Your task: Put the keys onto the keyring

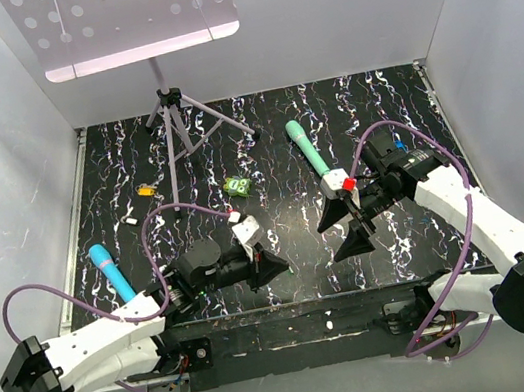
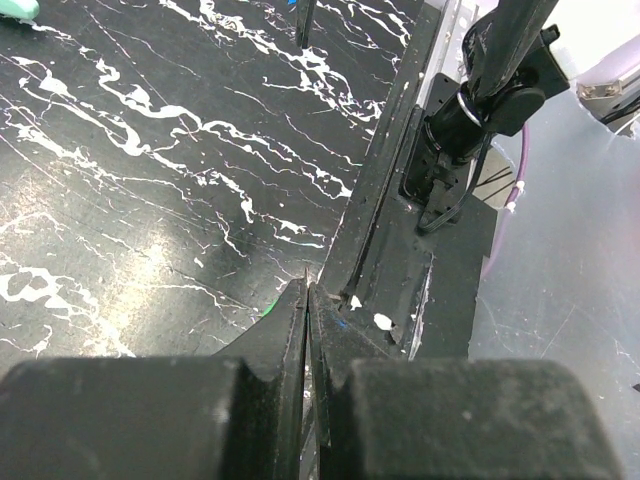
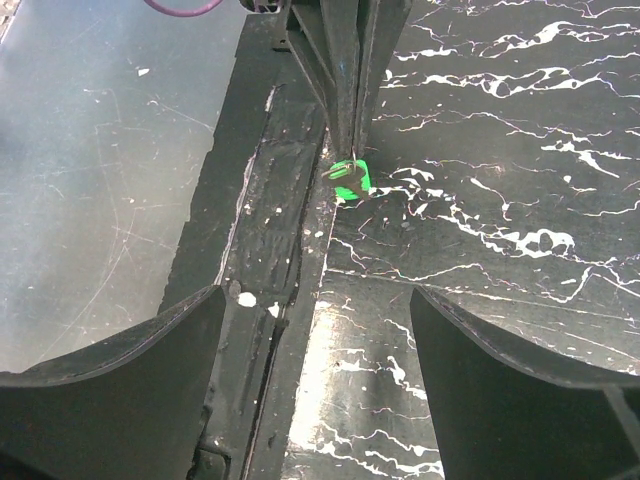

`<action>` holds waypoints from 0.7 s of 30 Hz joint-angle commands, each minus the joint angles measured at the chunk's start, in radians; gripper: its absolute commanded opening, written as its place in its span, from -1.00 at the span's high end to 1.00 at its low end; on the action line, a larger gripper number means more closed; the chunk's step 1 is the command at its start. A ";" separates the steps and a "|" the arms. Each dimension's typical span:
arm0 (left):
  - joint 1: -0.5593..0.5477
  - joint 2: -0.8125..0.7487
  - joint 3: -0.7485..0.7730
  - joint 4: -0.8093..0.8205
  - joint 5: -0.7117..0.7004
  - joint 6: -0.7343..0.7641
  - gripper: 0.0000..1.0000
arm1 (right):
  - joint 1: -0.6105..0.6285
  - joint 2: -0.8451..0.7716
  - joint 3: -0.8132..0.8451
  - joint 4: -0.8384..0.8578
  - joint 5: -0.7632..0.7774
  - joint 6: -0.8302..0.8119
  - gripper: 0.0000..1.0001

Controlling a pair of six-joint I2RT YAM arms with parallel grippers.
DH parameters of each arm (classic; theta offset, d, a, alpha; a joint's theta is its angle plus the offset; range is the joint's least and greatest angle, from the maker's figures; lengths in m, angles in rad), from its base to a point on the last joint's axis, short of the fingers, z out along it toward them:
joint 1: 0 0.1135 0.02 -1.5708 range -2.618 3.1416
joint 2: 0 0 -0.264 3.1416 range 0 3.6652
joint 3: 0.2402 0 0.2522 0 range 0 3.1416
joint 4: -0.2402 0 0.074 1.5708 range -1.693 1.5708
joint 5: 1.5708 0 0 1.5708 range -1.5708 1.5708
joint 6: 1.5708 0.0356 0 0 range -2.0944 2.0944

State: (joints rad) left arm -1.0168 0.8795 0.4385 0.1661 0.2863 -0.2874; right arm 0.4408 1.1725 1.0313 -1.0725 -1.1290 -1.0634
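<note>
Left gripper (image 1: 280, 266) clenched on the light green key (image 3: 351, 181), which sits pinched at its fingertips over the desk's near edge, about mid-span. Right gripper (image 1: 333, 242) spread wide and empty, just to the right. Key lies straight ahead of its opening.

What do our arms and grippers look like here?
Left arm and right arm: white shells, black joints and bases, looping purple cables. Left gripper and right gripper: black wedge-shaped fingers. White block at each wrist, red patch on the right's.
</note>
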 commanded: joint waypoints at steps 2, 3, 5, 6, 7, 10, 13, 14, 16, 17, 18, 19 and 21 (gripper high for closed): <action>-0.020 0.007 0.040 0.027 -0.039 0.025 1.00 | 0.007 -0.013 -0.010 0.011 -0.028 0.011 -0.66; -0.023 0.007 0.040 0.027 -0.042 0.027 1.00 | 0.007 -0.014 -0.010 0.013 -0.028 0.011 -0.66; -0.026 0.006 0.042 0.021 -0.047 0.027 1.00 | 0.007 -0.017 -0.013 0.013 -0.025 0.013 -0.66; -0.028 0.006 0.043 0.019 -0.050 0.028 1.00 | 0.007 -0.017 -0.013 0.011 -0.025 0.011 -0.66; -0.029 0.009 0.045 0.019 -0.050 0.028 1.00 | 0.009 -0.019 -0.013 0.013 -0.025 0.013 -0.66; -0.032 0.013 0.045 0.018 -0.052 0.030 1.00 | 0.007 -0.019 -0.013 0.013 -0.022 0.013 -0.66; -0.037 0.019 0.049 0.016 -0.055 0.031 1.00 | 0.007 -0.019 -0.010 0.013 -0.022 0.013 -0.66; -0.039 0.021 0.049 0.016 -0.056 0.033 1.00 | 0.007 -0.017 -0.010 0.011 -0.023 0.014 -0.66; -0.042 0.026 0.051 0.016 -0.058 0.034 1.00 | 0.007 -0.017 -0.011 0.014 -0.020 0.014 -0.66; -0.040 0.026 0.051 0.015 -0.056 0.034 1.00 | 0.007 -0.016 -0.011 0.014 -0.020 0.016 -0.66; -0.045 0.026 0.051 0.015 -0.056 0.036 1.00 | 0.007 -0.016 -0.010 0.013 -0.018 0.014 -0.66; -0.043 0.029 0.051 0.015 -0.059 0.037 1.00 | 0.007 -0.014 -0.011 0.014 -0.014 0.016 -0.66; -0.045 0.029 0.049 0.015 -0.059 0.039 1.00 | 0.007 -0.014 -0.011 0.013 -0.006 0.014 -0.66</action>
State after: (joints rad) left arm -1.0542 0.9096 0.4545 0.1661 0.2424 -0.2676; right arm 0.4412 1.1713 1.0180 -1.0698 -1.1278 -1.0500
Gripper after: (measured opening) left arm 0.009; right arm 0.831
